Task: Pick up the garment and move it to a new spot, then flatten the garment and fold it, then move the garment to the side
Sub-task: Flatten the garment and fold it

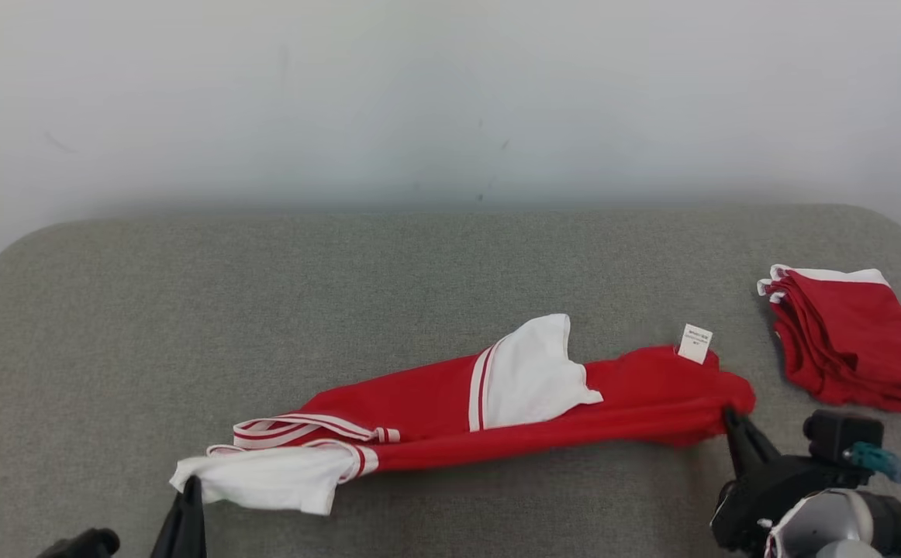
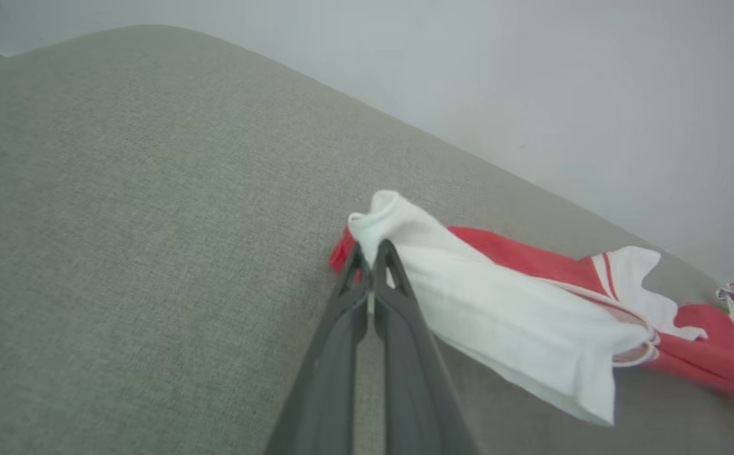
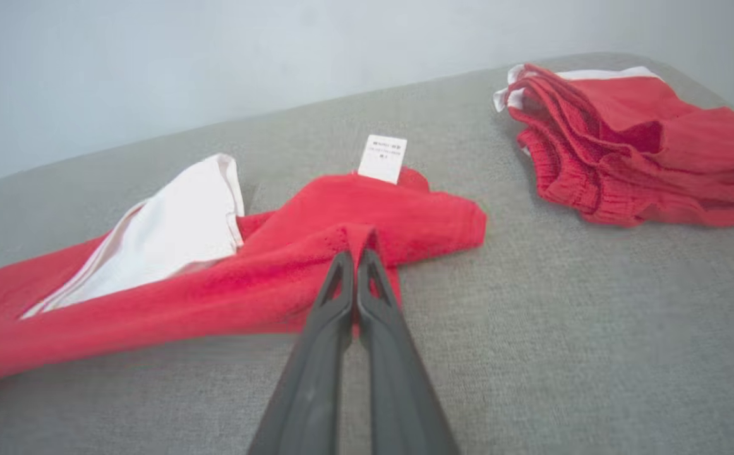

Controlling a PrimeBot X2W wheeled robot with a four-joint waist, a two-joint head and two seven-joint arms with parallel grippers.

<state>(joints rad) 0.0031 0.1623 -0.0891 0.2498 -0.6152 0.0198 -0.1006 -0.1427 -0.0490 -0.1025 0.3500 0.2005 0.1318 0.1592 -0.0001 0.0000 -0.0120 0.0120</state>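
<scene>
Garment — red, with white panels and striped trim — lies as a narrow, bunched band on the grey surface, running from one hand to the other.

Left hand: fingers pressed together, pinching the white end of the cloth at the tips. Right hand: fingers likewise closed, with a small ridge of red fabric caught between the tips at the opposite end. A white label stands up just beyond the right hand's tips. A folded red pile sits beyond the right hand and to its outer side, apart from the held cloth.

Assessment: both ends appear secured and the piece looks ready to be lifted or drawn out. Flattening is not yet done, as a white panel is folded over the middle and the body is rolled on itself.

Risks noted:
- The right hand's hold is a shallow pinch near the edge. Tension along the band could pull the fabric free.
- The left hand may hold only one layer of the white end. If so, the rest would sag and twist once raised.
- Setting the cloth down as it lies would press the roll into creases — it needs spreading first.
- An outward sweep of the right hand could snag or shift the folded red pile.
</scene>
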